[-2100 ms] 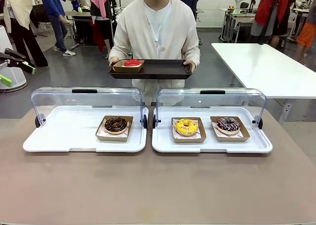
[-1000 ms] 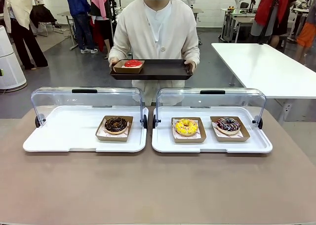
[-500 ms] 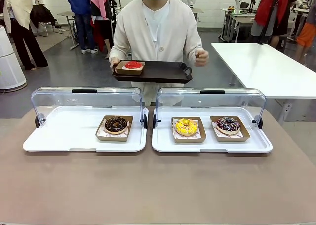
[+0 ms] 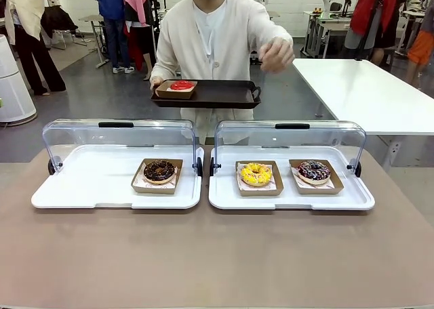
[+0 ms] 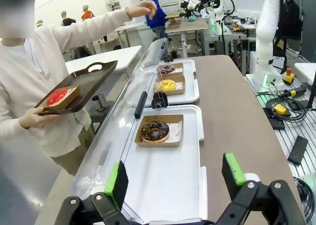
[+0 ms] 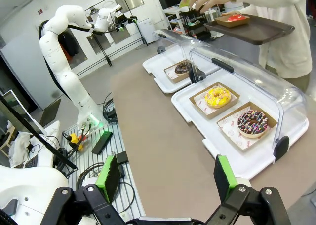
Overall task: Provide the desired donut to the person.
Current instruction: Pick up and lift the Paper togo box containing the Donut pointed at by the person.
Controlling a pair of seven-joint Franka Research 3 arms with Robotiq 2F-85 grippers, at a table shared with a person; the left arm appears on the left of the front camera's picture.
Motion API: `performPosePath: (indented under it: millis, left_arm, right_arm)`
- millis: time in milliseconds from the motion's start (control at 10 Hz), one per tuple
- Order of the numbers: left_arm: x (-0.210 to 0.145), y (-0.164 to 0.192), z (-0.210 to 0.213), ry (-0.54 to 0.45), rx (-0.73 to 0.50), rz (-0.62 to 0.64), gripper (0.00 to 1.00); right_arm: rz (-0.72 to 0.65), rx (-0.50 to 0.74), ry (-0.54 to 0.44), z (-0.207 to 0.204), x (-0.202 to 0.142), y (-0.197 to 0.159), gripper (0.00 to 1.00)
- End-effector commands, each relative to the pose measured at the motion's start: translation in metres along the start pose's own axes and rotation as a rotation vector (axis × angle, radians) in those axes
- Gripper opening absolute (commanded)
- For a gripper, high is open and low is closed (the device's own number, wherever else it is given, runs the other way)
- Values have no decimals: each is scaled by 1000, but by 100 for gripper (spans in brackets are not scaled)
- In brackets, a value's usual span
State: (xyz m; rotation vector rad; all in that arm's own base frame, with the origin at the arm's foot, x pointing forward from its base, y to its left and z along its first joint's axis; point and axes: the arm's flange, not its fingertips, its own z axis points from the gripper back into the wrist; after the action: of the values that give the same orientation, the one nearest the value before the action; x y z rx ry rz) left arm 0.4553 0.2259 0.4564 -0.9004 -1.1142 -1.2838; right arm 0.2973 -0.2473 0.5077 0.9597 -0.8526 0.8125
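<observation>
Front view: chocolate donut, yellow donut and sprinkled donut sit untaken on the table; beyond the table the person holds a tray; left hand, right hand gape empty; delivery unstarted

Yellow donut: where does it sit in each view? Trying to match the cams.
Front view: yellow donut in the right-hand white tray, left box.
Left wrist view: upper middle, in the farther tray, beyond the chocolate donut.
Right wrist view: right of centre, in the nearer tray.
Shared landmark: the sprinkled donut, boxed beside it on the same tray.
</observation>
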Motion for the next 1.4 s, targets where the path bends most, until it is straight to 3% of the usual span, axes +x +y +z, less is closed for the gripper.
performPosePath:
  millis: [0, 1100, 1200, 1300]
  left_arm:
    - [3, 2, 2, -13, 1, -3, 100]
    - [3, 2, 2, -13, 1, -3, 100]
    - [3, 2, 2, -13, 1, -3, 100]
    - [3, 2, 2, -13, 1, -3, 100]
  right_arm:
    - [10, 6, -14, 0, 0, -1, 100]
    - [10, 6, -14, 0, 0, -1, 100]
    - [0, 0, 0, 0, 0, 0, 100]
    - [26, -33, 87, -10, 31, 13, 100]
